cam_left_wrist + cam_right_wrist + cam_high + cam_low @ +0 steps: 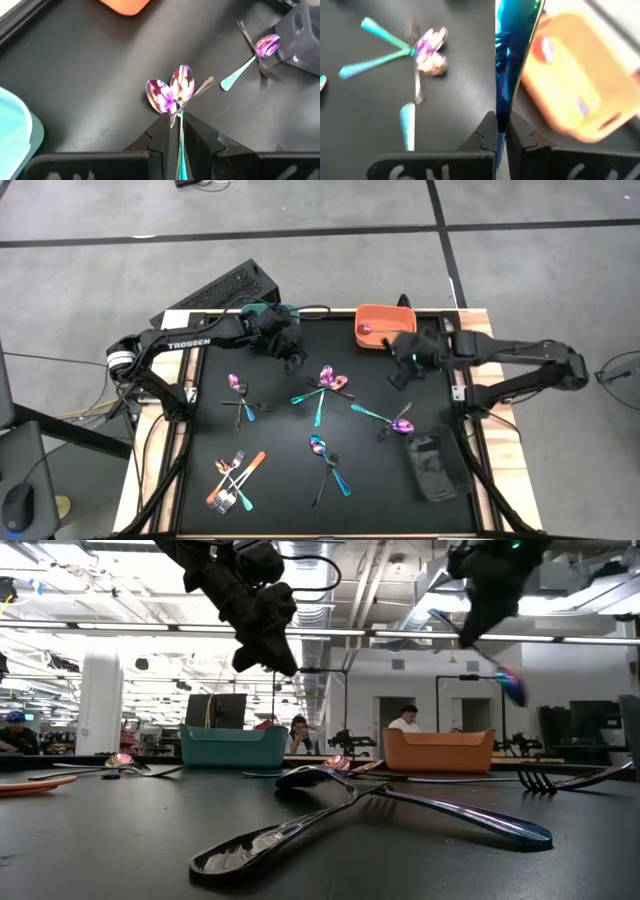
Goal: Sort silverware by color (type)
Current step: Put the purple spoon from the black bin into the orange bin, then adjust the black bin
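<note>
Crossed spoon and fork lie nearest on worktop (pixel 280 480). Right tool (pixel 501 131) grasps blue spoon (pixel 512 55) beside orange bin (pixel 385 326); left tool (pixel 180 131) nearly shut, holding nothing.

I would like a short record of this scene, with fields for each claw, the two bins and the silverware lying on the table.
left claw: near the teal bin, nearly shut, holding nothing
right claw: raised beside the orange bin, shut on a blue-green piece
orange bin: one spoon inside
teal bin: partly hidden by the left arm, contents cannot be told
loose silverware: five small groups on the black mat
</note>
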Controlling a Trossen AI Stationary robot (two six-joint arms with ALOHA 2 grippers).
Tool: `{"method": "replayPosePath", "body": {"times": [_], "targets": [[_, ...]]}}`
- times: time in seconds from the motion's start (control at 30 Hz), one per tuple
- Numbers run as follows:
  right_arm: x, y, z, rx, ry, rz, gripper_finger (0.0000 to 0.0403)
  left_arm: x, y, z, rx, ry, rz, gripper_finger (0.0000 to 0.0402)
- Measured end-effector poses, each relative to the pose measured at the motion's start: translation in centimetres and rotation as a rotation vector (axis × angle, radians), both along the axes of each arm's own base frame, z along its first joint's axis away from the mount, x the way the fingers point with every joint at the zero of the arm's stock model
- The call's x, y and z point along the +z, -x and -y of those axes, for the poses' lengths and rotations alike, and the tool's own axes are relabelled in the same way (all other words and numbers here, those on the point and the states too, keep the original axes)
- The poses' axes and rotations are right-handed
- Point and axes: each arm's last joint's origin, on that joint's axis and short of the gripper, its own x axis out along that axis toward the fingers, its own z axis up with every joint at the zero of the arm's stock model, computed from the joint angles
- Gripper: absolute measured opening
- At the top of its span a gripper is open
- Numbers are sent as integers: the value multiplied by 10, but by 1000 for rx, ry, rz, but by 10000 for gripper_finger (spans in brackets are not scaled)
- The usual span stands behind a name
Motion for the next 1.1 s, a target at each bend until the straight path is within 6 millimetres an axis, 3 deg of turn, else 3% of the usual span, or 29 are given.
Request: {"method": "replayPosePath", "body": {"times": [0.13,0.33,0.57,0.7,0.87,1.0,1.1], "targets": [[2,-6,38,12,143,-4,24,0,1,-1,35,-25,-18,39],[-11,-15,94,24,287,-124,25,0,3,-7,85,-34,-18,39],[-44,-25,128,67,268,-295,45,0,6,-14,118,-27,-21,39],[-55,-29,135,37,240,-300,78,-1,7,-15,126,-24,-24,39],[-54,-30,135,-18,218,-259,139,-1,7,-15,132,-28,-27,39],[-38,-23,126,-134,117,-230,190,-2,8,-15,132,-23,-41,39],[-23,-14,112,-189,-34,-215,207,-4,10,-14,131,-10,-72,39]]}}
